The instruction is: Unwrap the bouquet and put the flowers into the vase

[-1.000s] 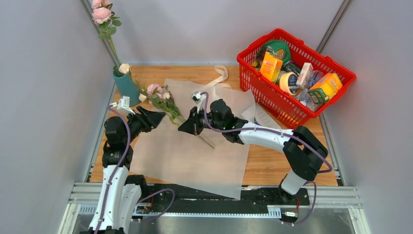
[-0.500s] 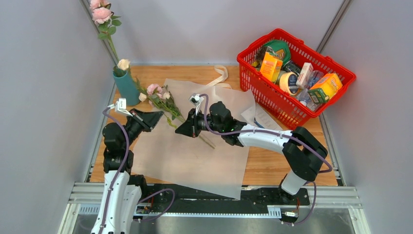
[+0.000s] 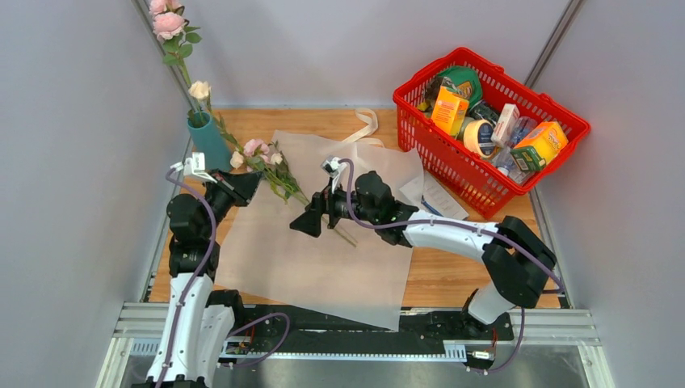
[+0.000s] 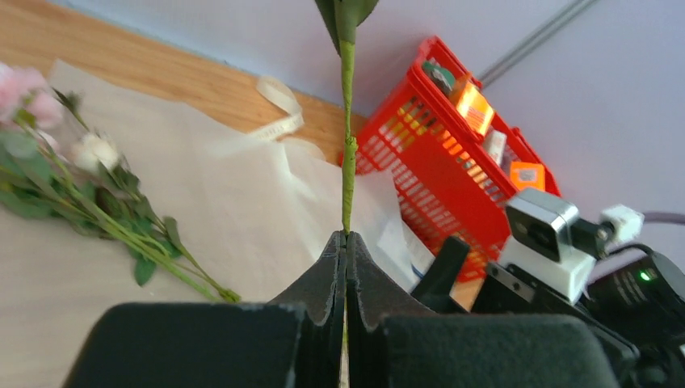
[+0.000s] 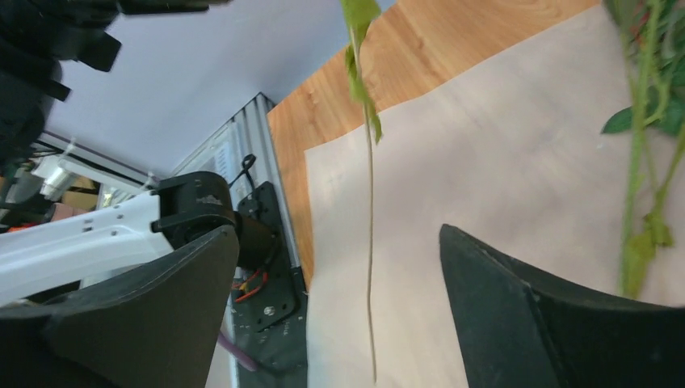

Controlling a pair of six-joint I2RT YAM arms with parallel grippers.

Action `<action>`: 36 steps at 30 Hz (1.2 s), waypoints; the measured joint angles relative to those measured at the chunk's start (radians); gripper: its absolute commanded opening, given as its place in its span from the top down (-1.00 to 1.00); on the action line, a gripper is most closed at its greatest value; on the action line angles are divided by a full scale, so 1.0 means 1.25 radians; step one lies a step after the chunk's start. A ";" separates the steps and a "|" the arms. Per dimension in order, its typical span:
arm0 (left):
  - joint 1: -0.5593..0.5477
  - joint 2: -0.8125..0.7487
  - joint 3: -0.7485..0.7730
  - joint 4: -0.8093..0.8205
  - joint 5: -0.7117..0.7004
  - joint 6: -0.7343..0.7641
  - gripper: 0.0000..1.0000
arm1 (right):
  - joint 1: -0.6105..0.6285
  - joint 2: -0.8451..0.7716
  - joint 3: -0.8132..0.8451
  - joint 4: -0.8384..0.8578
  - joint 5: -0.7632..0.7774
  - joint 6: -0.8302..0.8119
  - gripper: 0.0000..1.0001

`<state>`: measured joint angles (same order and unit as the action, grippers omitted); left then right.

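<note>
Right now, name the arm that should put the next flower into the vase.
Left. The left end effector is shut on a flower stem, close to the vase. The right end effector is open, empty, and farther off.

1. Table (image 3: 444,279): wood, pale grain, satin-matt.
2. Paper sheet (image 3: 323,259): white, translucent, matt, faint creases.
3. Basket (image 3: 440,162), far right corner: red plastic, glossy lattice.
4. Vase (image 3: 212,147): teal, smooth, matt.
5. Ribbon (image 3: 367,123): cream cloth, soft sheen.
6. Flower stem (image 4: 347,162): green, matt, wrapped-looking.
7. Left gripper (image 4: 346,240): black, matt, finely grainy.
8. Rail (image 3: 557,319), near edge: bare metal, brushed.
</note>
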<state>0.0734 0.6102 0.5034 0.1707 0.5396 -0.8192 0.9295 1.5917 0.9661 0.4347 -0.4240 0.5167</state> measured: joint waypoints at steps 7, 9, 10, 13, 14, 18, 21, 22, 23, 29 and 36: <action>0.000 0.010 0.082 0.011 -0.191 0.184 1.00 | 0.000 -0.104 -0.066 -0.030 0.046 -0.017 -1.00; 0.000 0.027 0.105 0.038 -0.270 0.243 1.00 | 0.000 -0.128 -0.077 -0.035 0.054 -0.024 -1.00; -0.001 0.047 0.126 0.055 -0.323 0.276 1.00 | 0.000 -0.142 -0.082 -0.039 0.058 -0.027 -1.00; -0.001 0.117 0.196 0.098 -0.447 0.349 1.00 | 0.000 -0.186 -0.101 -0.052 0.066 -0.037 -1.00; -0.001 0.150 0.232 0.122 -0.485 0.376 1.00 | 0.000 -0.201 -0.106 -0.057 0.067 -0.041 -1.00; 0.000 0.265 0.357 0.175 -0.563 0.454 1.00 | 0.000 -0.241 -0.113 -0.071 0.074 -0.055 -1.00; 0.001 0.341 0.450 0.206 -0.604 0.511 0.99 | 0.000 -0.270 -0.123 -0.079 0.081 -0.067 -1.00; 0.003 0.365 0.479 0.225 -0.613 0.533 1.00 | 0.000 -0.279 -0.126 -0.080 0.085 -0.072 -1.00; 0.006 0.381 0.495 0.240 -0.620 0.546 1.00 | 0.000 -0.285 -0.128 -0.081 0.088 -0.075 -1.00; 0.034 0.485 0.566 0.317 -0.636 0.627 0.99 | 0.000 -0.303 -0.134 -0.083 0.095 -0.095 -1.00; 0.047 0.599 0.574 0.340 -0.624 0.667 1.00 | 0.000 -0.306 -0.134 -0.084 0.096 -0.106 -1.00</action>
<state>0.1326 1.3586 1.2205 0.5961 -0.2405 0.0139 0.9291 1.2091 0.7982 0.3294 -0.3042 0.3840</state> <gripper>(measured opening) 0.007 0.998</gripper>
